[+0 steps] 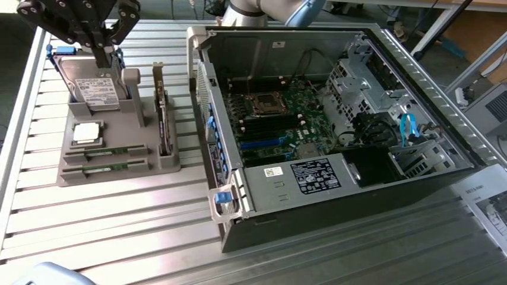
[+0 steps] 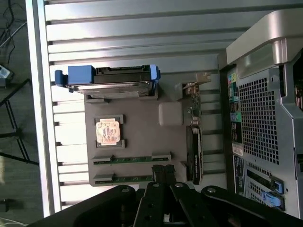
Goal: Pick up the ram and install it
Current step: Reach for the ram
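Note:
Two thin green ram sticks lie side by side in slots at the near end of a grey holder (image 1: 99, 181): one ram (image 1: 107, 152) (image 2: 132, 159) and the other ram (image 1: 105, 168) (image 2: 127, 178). My gripper (image 1: 103, 61) (image 2: 163, 171) hangs above the holder's far end, over the hard drive, well apart from both sticks. Its fingers are pressed together with nothing between them. In the wrist view the fingertips overlap the end of the holder close to the two sticks.
The holder also carries a hard drive (image 1: 97, 89) in blue rails, a silver processor chip (image 1: 85, 133) and an upright expansion card (image 1: 162, 116). An open computer case (image 1: 443, 172) lies to the exterior view's right, its motherboard (image 1: 277, 116) exposed. The table top is slatted metal (image 1: 119, 225).

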Action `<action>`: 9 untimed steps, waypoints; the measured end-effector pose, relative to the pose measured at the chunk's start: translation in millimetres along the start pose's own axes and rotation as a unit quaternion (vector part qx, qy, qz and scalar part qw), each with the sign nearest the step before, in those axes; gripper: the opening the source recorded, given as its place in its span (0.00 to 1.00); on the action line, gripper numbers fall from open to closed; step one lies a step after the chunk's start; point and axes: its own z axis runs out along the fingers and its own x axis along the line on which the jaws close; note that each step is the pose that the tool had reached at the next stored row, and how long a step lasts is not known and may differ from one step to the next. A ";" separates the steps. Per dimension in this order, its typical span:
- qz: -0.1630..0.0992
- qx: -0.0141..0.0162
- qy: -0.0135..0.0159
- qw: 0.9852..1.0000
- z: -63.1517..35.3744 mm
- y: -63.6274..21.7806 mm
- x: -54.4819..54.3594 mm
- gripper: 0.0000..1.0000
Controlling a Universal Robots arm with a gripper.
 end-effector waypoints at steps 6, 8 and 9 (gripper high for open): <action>0.000 0.000 0.000 1.000 0.8 -0.9 11.0 0.10; 0.000 0.000 0.001 1.000 1.0 -1.2 14.7 0.10; 0.000 0.000 0.001 1.000 1.1 -1.3 16.6 0.10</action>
